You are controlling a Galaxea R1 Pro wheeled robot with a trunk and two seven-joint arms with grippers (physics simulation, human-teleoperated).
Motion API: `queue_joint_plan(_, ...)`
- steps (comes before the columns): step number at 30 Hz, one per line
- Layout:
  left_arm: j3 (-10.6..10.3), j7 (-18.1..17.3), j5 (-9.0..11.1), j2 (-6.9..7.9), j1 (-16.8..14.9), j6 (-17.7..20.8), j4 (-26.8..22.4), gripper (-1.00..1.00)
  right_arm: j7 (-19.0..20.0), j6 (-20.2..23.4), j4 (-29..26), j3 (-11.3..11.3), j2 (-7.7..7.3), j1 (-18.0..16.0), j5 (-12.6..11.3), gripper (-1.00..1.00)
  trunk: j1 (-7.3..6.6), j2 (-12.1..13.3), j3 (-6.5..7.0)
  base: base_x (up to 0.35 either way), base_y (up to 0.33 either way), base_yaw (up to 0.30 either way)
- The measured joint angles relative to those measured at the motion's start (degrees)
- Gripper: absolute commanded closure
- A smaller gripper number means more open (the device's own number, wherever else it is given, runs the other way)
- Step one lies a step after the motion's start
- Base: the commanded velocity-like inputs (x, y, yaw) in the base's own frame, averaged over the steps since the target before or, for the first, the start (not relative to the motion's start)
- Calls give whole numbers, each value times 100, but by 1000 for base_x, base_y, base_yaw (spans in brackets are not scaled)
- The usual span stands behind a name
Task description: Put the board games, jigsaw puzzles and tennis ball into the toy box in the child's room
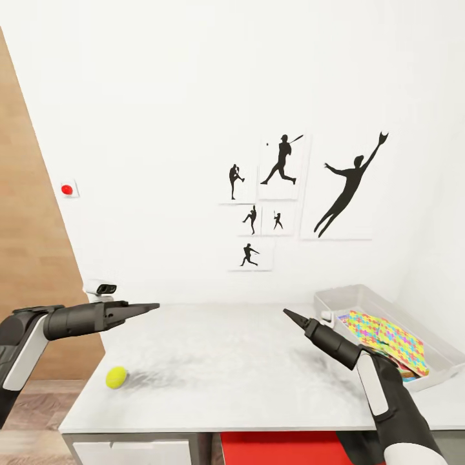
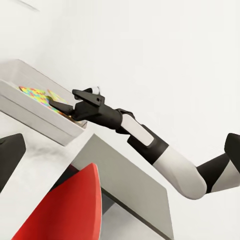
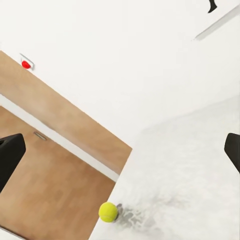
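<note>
A yellow tennis ball (image 1: 116, 377) (image 3: 108, 212) lies near the table's front left corner. My left gripper (image 1: 152, 307) hovers above and just right of it, open, with its fingers (image 2: 11, 156) spread wide and nothing between them. The grey toy box (image 1: 361, 296) (image 2: 30, 102) stands at the table's right end and holds a colourful jigsaw puzzle (image 1: 386, 337) lying on other flat items. My right gripper (image 1: 289, 314) (image 2: 64, 98) hangs just left of the box, open and empty, its fingers (image 3: 10, 152) wide apart.
The white table (image 1: 226, 361) stands against a white wall with black sports silhouettes (image 1: 284, 194). A red chair (image 1: 278, 447) (image 2: 65, 210) is tucked under the front edge. A wooden panel (image 1: 32, 245) and wood floor lie to the left.
</note>
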Motion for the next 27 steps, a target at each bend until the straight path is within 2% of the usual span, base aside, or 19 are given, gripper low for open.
queue_joint_plan(8,0,-2,-3,-20,2,0,14,-100,-9,0,-10,8,5,-3,15,-100,1,0,0,-32,11,158)
queue_joint_plan(18,3,6,-11,-29,1,0,16,-100,-12,0,6,2,10,-3,19,-100,3,1,-3,-215,140,259)
queue_joint_plan(27,15,14,-19,-33,0,-8,86,-100,-3,-2,-6,-2,4,-1,-19,-100,2,1,-8,-205,161,53)
